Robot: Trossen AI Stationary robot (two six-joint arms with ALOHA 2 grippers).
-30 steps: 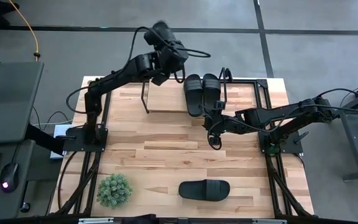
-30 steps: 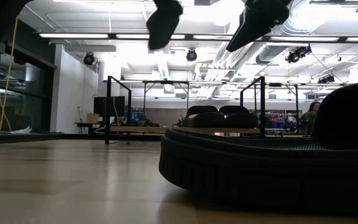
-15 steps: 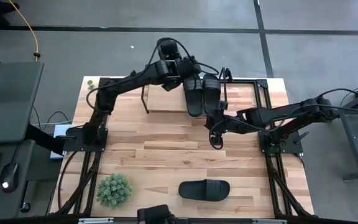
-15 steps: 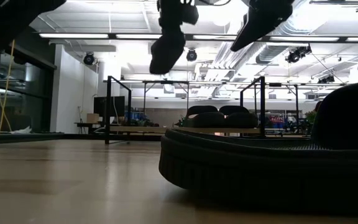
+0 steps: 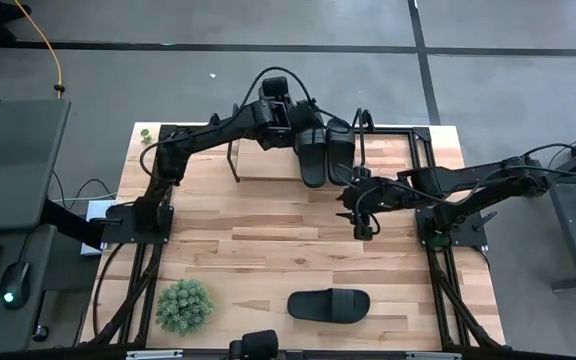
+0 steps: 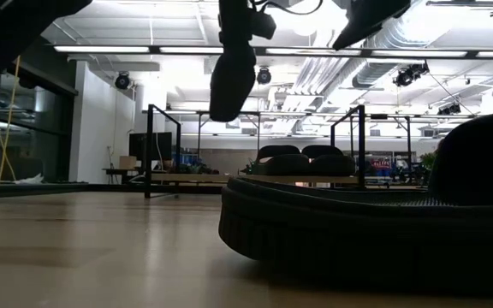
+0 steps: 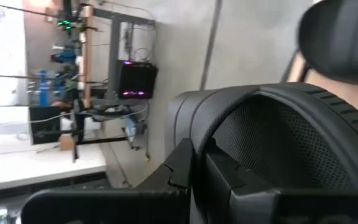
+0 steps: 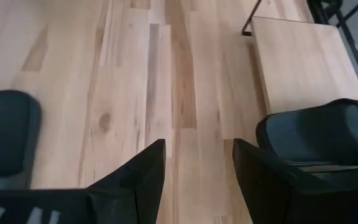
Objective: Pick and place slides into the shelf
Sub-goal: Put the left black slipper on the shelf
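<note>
My left gripper (image 5: 296, 125) hangs over the shelf (image 5: 263, 160) at the table's far side, shut on a black slide (image 6: 232, 77). Right of it, two more slides (image 5: 313, 155) (image 5: 340, 150) lie side by side, soles down, on the shelf's light board. Another slide (image 5: 328, 305) lies flat on the table near the front edge and fills the low view's foreground (image 6: 375, 222). My right gripper (image 5: 360, 225) is open above the bare tabletop, just in front of the shelf, with nothing between its fingers (image 8: 148, 168). My left gripper holds the slide at its wide strap (image 7: 210, 149), whose arch with a mesh lining fills the left wrist view just beyond the fingers. The exact seat of the fingers is hidden by the gripper itself. The slide hangs nearly upright below the gripper, clear of the shelf board.
Thin black wire frames (image 5: 361, 135) stand at the shelf's ends. A small green plant (image 5: 184, 305) sits at the table's near left. Bare board (image 8: 303, 62) lies left of the shelf's slides, and bare tabletop (image 5: 248, 240) lies between the shelf and the near slide.
My left gripper has come down and toward the table's right from behind the shelf's far edge to over the board, rolling as it went. The slide it holds has swung to hang nearly upright. My right gripper, still open, has drawn back toward the table's right edge and risen a little.
</note>
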